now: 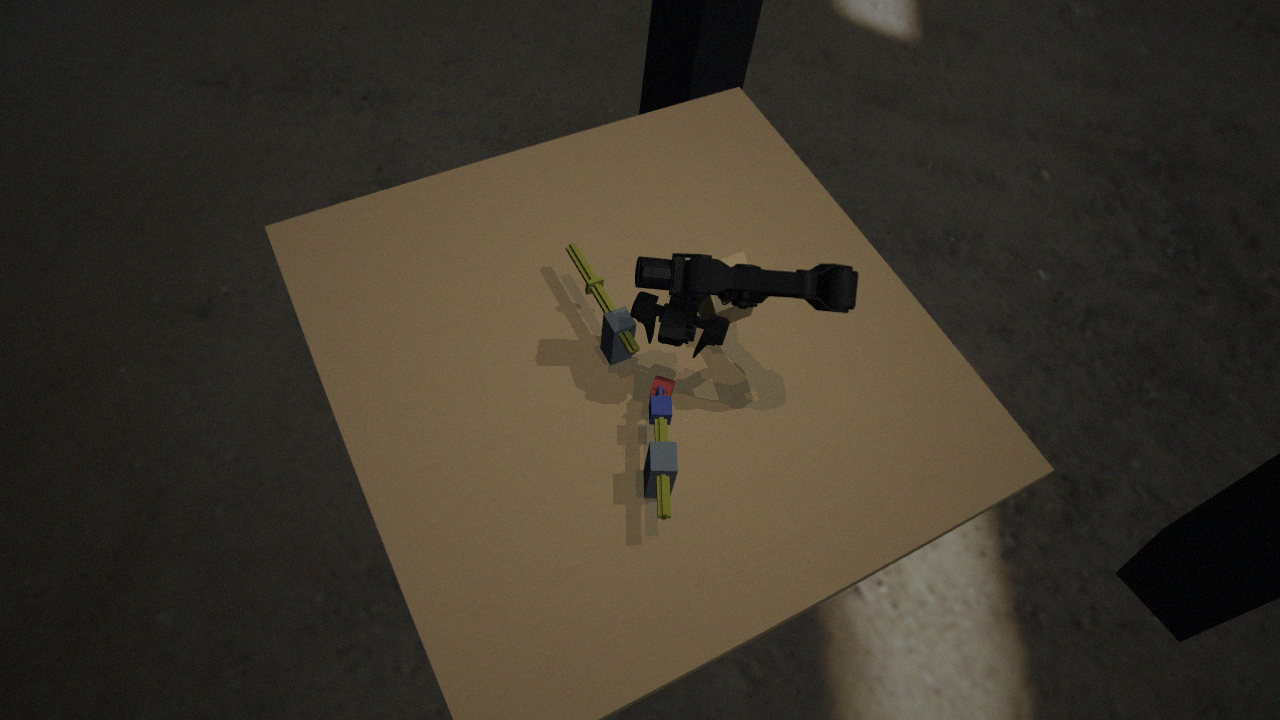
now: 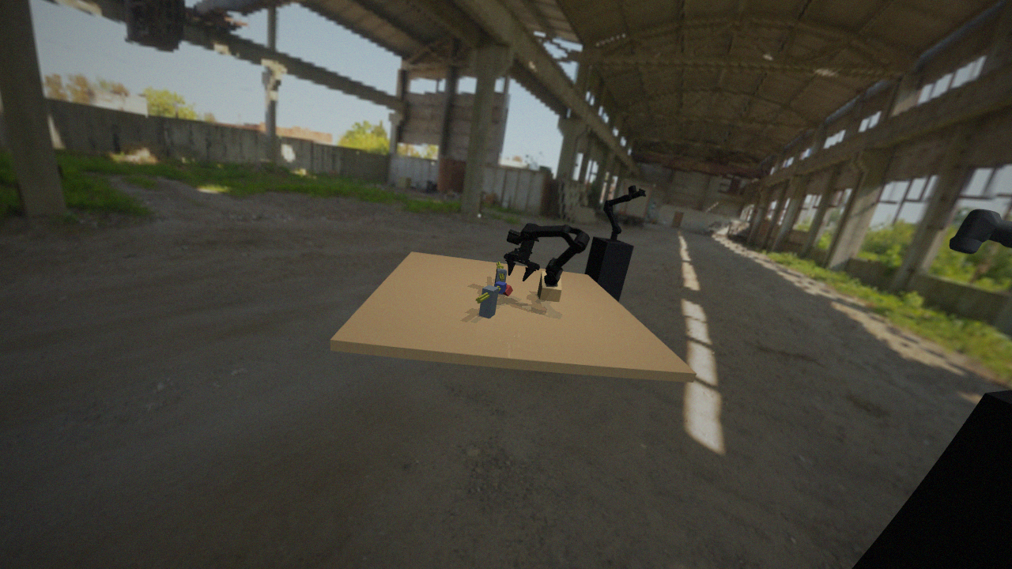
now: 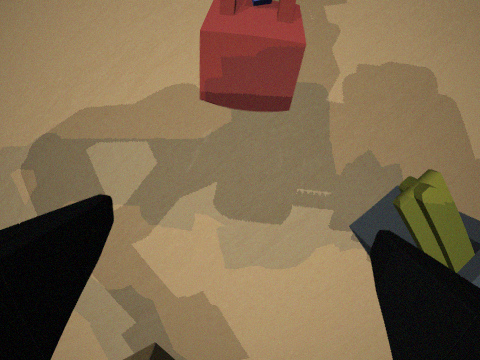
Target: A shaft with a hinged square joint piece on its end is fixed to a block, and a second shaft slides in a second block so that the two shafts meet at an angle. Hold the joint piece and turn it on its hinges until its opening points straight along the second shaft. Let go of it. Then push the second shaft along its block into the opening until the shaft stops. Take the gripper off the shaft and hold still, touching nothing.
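The red joint piece (image 1: 661, 385) (image 2: 507, 290) (image 3: 250, 65) hangs on a blue hinge part (image 1: 660, 407) at the end of the fixed yellow shaft (image 1: 663, 499), which passes through a grey block (image 1: 663, 458) (image 2: 489, 303). In the exterior view it tilts down toward the arm's base; its opening is not visible. The second yellow shaft (image 1: 581, 262) (image 3: 440, 210), with a collar, passes through the other grey block (image 1: 617, 322) (image 3: 372, 217). Its near end is apart from the red piece. My gripper (image 1: 673, 348) (image 2: 519, 276) (image 3: 246, 228) is open and empty, above the table beside the second block, touching nothing.
The wooden table (image 1: 402, 295) (image 2: 424, 339) carries both blocks. The arm's pale base block (image 2: 550, 291) stands behind the gripper. A second arm stands on a black pedestal (image 2: 609, 261) beyond the table. Another black pedestal (image 2: 948, 495) is at the lower right.
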### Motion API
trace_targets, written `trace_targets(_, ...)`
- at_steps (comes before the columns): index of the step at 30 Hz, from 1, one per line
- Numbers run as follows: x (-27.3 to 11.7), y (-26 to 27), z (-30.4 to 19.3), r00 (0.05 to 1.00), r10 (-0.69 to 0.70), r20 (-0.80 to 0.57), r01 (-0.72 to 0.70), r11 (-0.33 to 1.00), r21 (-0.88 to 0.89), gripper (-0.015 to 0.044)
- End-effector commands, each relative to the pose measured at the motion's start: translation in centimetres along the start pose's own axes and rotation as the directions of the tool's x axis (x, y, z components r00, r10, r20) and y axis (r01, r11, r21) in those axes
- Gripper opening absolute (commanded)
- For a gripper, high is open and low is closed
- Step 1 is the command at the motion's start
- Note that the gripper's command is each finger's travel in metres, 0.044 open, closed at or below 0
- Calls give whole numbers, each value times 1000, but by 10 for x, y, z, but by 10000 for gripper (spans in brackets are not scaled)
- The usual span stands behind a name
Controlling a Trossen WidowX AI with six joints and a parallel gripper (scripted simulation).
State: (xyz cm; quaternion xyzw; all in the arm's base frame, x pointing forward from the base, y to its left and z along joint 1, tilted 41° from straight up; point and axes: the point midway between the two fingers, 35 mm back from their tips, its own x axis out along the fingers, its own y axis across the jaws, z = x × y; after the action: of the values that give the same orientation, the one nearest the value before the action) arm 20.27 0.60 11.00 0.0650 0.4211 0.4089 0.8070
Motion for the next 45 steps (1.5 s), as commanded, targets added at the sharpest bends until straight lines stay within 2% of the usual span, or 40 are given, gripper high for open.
trace_targets(1, 16, 1, -4, 1000, 2, 2, -2, 1000, -2, 440)
trace_targets(14, 54, 5, -14, 1000, 10, 11, -10, 1000, -3, 440)
trace_targets(31, 71, 7, 54, 1000, 11, 16, -10, 1000, -6, 440)
trace_targets(45, 89, 6, 55, 1000, 11, 15, -11, 1000, -6, 440)
